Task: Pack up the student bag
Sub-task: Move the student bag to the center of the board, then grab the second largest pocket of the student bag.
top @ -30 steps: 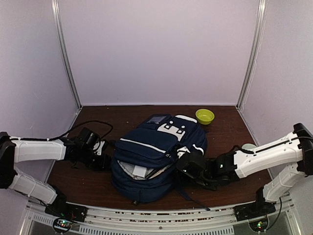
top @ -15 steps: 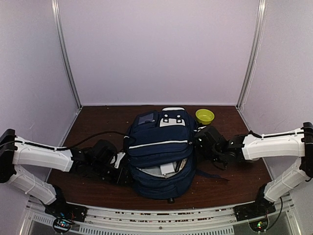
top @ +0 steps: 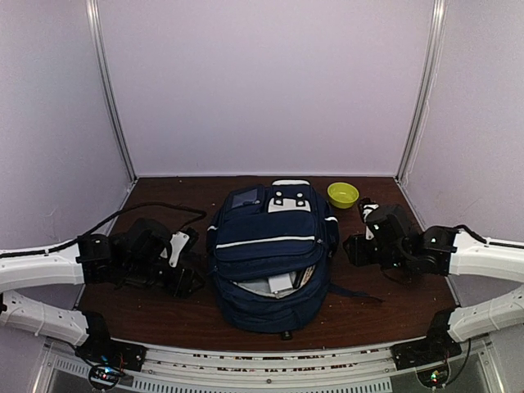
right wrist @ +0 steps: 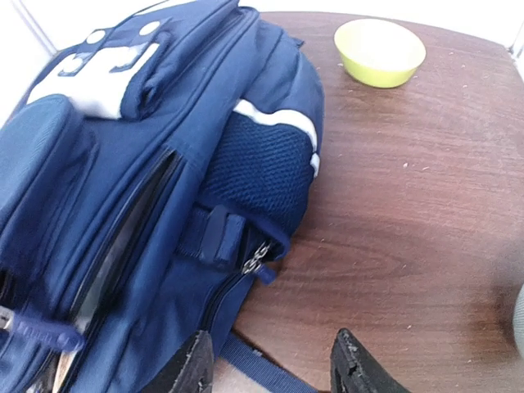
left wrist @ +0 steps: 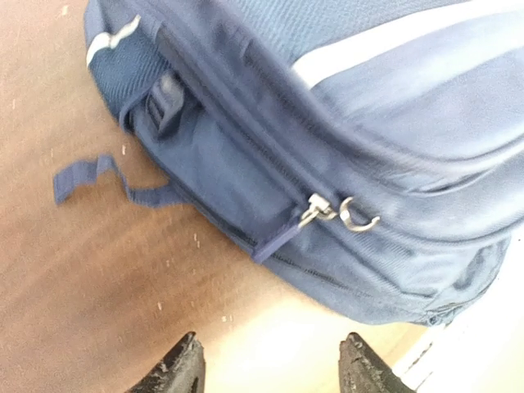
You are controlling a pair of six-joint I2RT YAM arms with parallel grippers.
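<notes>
Top external view: large navy-blue fabric backpack (top: 270, 246) mid-frame, mouth agape (seemingly for loading), flanked by left pincer (left wrist: 274, 364) and right pincer (right wrist: 274, 364), both apart and empty.

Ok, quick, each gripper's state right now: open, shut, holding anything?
Left gripper: open, empty, beside the student bag.
Right gripper: open, empty, at the bag's other side.

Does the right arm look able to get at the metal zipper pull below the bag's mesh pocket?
Probably yes: the right end effector faces the zipper pull on the student bag, jaws open, with only a loose strap lying in between.
</notes>
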